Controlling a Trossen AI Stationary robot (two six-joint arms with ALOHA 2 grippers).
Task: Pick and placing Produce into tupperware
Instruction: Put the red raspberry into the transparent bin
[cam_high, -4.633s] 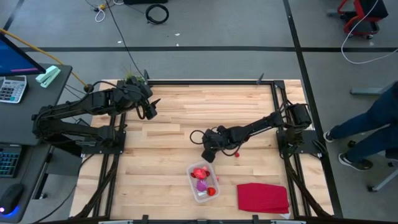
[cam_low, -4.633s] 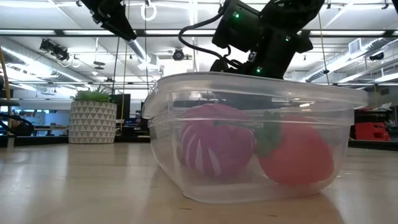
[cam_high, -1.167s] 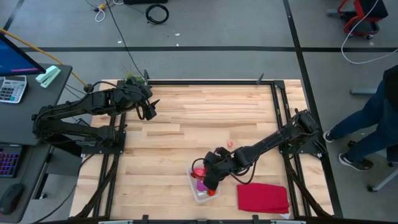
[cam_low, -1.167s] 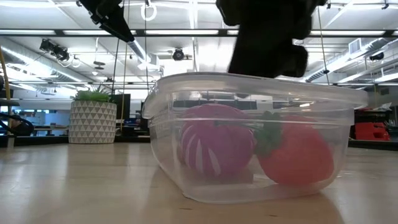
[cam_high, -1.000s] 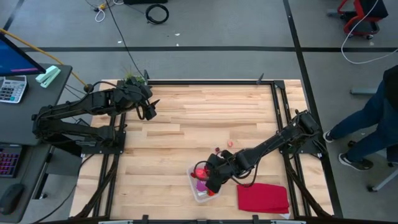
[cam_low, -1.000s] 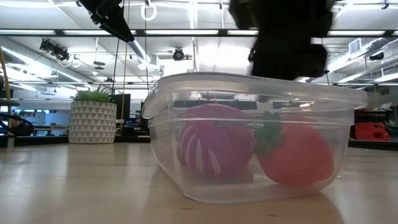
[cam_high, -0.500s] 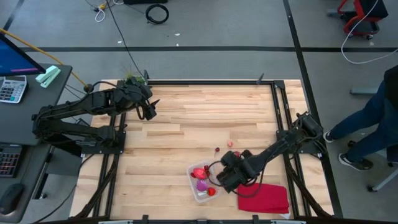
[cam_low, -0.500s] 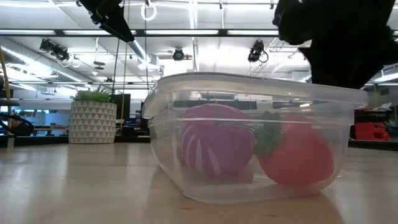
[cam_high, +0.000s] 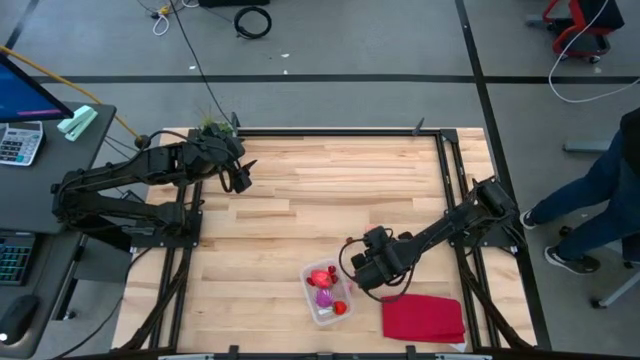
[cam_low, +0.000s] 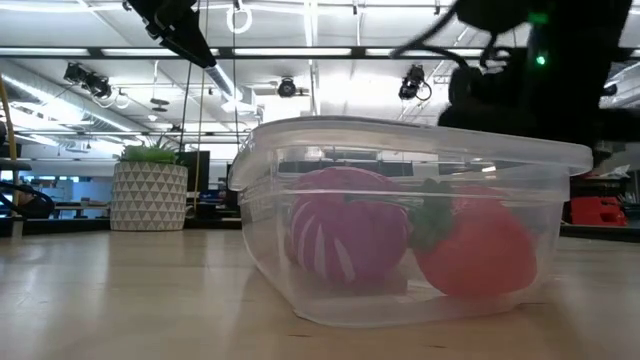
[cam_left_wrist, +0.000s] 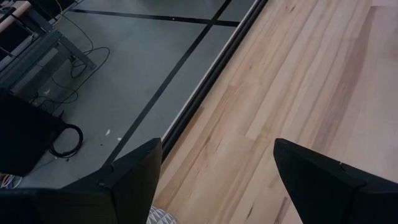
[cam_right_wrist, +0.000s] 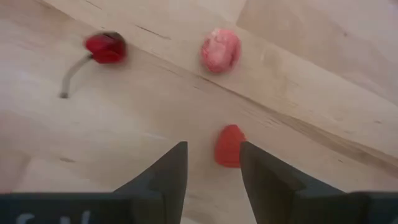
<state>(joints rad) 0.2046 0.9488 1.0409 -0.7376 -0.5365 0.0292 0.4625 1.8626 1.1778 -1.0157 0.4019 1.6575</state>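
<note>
The clear tupperware (cam_high: 327, 293) sits near the table's near edge; it holds a purple piece (cam_low: 349, 236), a larger red piece (cam_low: 476, 251) and a small red piece (cam_high: 340, 308). My right gripper (cam_high: 361, 268) hovers just right of it, open and empty. In the right wrist view a stemmed cherry (cam_right_wrist: 106, 47), a pink piece (cam_right_wrist: 221, 50) and a small red piece (cam_right_wrist: 230, 145) lie on the wood ahead of my right gripper (cam_right_wrist: 213, 169). My left gripper (cam_high: 241, 178) waits open at the far left; its fingers show apart around the gap (cam_left_wrist: 214, 180).
A flat red cloth (cam_high: 423, 318) lies right of the tupperware by the near edge. A potted green plant (cam_low: 148, 194) stands at the far left corner. A person (cam_high: 610, 195) stands beyond the table's right side. Bare wood fills the middle of the table.
My right gripper has moved from above the tupperware toward the table's right edge, clear of its rim, then a little toward the far edge. The tupperware and the pieces in it have stayed in place.
</note>
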